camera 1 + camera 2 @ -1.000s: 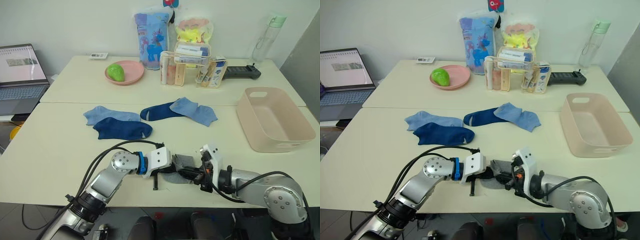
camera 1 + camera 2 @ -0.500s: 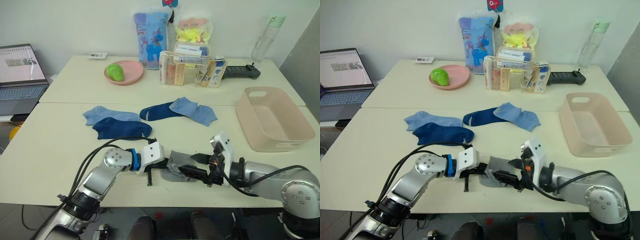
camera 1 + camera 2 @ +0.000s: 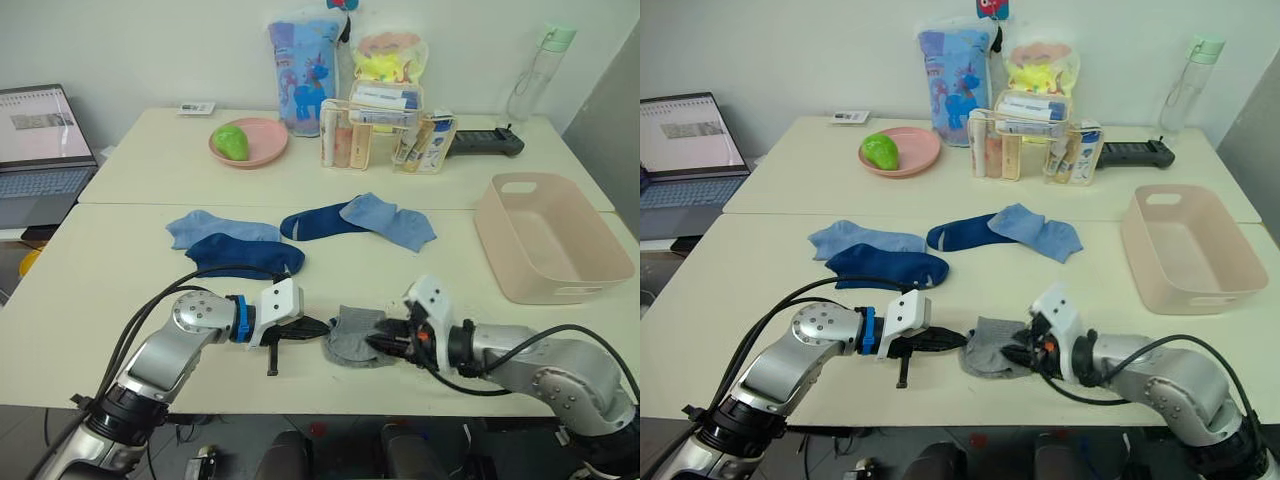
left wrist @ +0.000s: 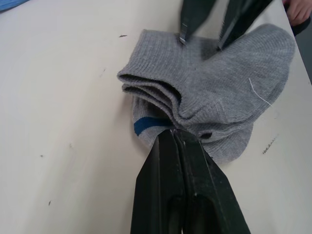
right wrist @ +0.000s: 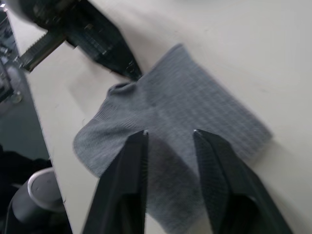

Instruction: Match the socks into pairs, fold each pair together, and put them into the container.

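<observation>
The folded grey socks (image 3: 358, 336) lie at the table's near edge, left of the container (image 3: 545, 235) (well apart from it). The left gripper (image 4: 178, 139), fingers pressed together, touches their cuff edge; the right gripper (image 5: 168, 139), fingers parted, rests on top. A careless lift could unfold the bundle or drag it off the edge.
</observation>
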Robot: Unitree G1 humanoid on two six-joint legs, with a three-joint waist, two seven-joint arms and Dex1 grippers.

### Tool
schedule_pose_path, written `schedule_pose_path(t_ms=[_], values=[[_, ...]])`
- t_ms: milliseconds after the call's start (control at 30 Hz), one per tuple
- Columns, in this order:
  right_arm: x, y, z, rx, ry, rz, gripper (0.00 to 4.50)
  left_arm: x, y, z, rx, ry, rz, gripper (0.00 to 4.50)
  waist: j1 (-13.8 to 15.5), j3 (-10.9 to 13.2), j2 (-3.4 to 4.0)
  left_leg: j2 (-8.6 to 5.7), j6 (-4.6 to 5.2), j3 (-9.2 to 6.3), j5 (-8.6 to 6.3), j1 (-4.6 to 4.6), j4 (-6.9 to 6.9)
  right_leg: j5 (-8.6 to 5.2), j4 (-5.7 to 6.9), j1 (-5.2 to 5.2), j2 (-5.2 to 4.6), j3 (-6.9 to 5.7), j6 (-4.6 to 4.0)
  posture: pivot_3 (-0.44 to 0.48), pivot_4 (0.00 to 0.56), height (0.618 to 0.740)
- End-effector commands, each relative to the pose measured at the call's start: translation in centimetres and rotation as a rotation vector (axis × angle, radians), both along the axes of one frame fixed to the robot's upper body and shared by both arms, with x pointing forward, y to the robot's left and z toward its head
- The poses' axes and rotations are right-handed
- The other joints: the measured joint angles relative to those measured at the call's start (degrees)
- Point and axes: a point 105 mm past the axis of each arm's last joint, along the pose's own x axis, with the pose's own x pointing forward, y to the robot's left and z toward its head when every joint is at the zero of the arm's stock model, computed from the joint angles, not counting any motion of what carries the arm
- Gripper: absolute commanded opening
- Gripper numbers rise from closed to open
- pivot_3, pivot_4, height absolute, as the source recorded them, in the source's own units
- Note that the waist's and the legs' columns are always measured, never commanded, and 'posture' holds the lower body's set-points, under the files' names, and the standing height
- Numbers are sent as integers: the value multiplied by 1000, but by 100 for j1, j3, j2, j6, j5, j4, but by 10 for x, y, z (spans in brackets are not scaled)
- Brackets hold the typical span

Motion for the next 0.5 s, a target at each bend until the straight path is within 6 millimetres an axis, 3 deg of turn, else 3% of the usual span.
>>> schedule_pose_path(t_ms=[33,267,333,500], values=[[-6,11,-13,-80,-88,110,110,8,-5,32,-76,-86,10,0,0,1,-1,0,0,-1,0,0,1,0,0,0,0,-1,0,0,150,703],[-6,15,-24,-121,-142,153,47,-17,-27,43,-122,-19,-118,0,-12,0,-2,2,-3,0,1,4,0,0,3,1,1,0,0,0,150,703],[-5,14,-20,-111,-152,143,47,-21,-34,40,-123,-13,-134,0,-7,0,-2,2,-3,-4,2,5,1,0,4,3,1,-3,0,0,150,703],[1,6,10,-4,-186,90,47,-10,-33,22,-63,-67,-84,0,2,1,-2,-1,-3,-3,1,3,3,0,3,4,0,-1,-1,0,150,703]])
